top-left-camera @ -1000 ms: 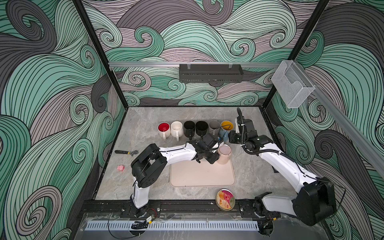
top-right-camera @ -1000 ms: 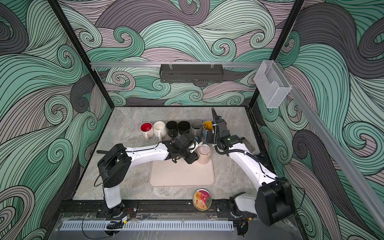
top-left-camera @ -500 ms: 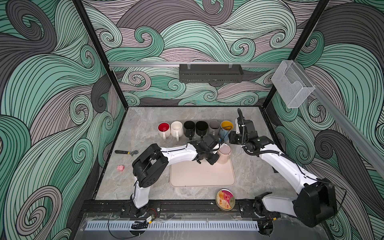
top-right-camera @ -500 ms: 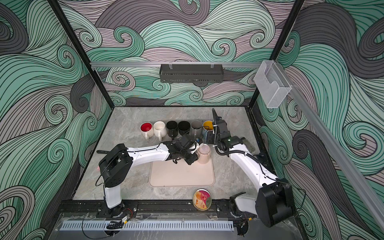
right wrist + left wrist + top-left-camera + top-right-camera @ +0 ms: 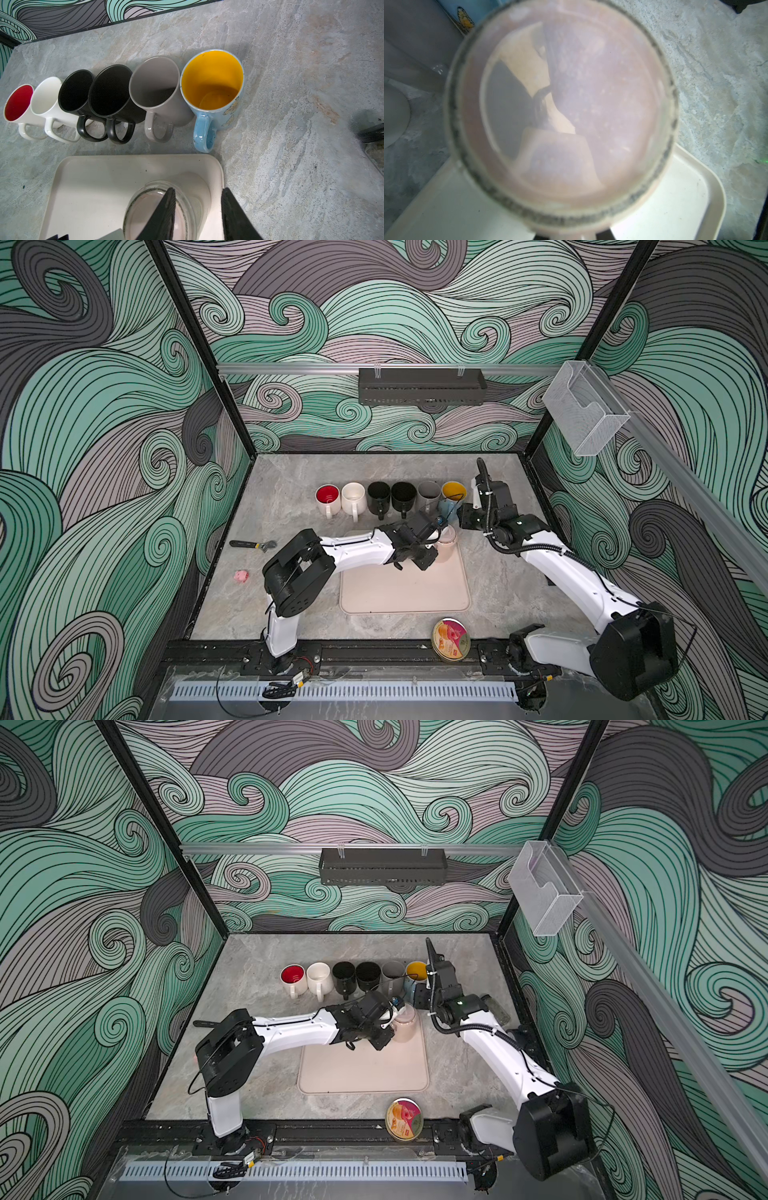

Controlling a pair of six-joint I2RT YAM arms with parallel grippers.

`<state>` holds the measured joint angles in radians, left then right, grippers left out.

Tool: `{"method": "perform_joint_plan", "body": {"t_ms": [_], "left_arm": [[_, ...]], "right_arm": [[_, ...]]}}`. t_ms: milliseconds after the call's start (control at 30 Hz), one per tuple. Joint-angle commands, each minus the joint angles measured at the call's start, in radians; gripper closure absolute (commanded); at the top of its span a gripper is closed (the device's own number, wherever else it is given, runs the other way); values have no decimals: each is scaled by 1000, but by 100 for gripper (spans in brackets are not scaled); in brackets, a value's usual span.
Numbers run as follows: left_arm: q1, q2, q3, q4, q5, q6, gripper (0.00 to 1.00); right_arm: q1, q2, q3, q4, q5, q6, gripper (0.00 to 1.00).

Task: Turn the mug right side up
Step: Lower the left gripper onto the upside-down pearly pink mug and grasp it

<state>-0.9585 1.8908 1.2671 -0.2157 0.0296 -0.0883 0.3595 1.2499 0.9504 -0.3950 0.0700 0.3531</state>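
Pink mug (image 5: 449, 547): upside down, far corner of tray (image 5: 405, 593).
Left hand (image 5: 434, 533): pinches its handle.
Right hand (image 5: 198, 190): part open, holding nothing.
Six mugs (image 5: 390, 497): upright beyond tray.

On the grey marbled worktop (image 5: 257, 969), a pale pink ceramic mug (image 5: 406, 1026) stands at the far right corner of a beige rectangular tray (image 5: 363, 1073). The left claw (image 5: 390, 1020) meets the mug's left side, its jaws hidden by the wrist. The right claw (image 5: 415, 997) hangs just behind the mug. Beyond the tray six upright mugs stand in a row, from a red-lined white mug (image 5: 292, 975) to a yellow-lined blue mug (image 5: 416, 970). A round printed tin (image 5: 404, 1120) lies near the front edge.
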Motion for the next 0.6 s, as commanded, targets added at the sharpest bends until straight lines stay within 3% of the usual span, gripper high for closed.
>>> {"method": "perform_joint_plan", "body": {"t_ms": [0,67,133,233,567], "left_arm": [[-12,-31,18,-19,-68,13,100],[-12,-21,22,-28,-74,12,97],[-14,-11,24,-32,-75,6,79],[-14,-4,27,-37,-88,-3,68],[-14,1,56,-67,-138,-14,65]], "right_arm": [[-4,-21,-13,18,-8,9,61],[-5,-21,-13,21,-7,9,61],[-4,-19,-12,22,-8,9,61],[-4,-10,-7,23,-14,8,61],[-4,0,2,29,-23,7,61]]}}
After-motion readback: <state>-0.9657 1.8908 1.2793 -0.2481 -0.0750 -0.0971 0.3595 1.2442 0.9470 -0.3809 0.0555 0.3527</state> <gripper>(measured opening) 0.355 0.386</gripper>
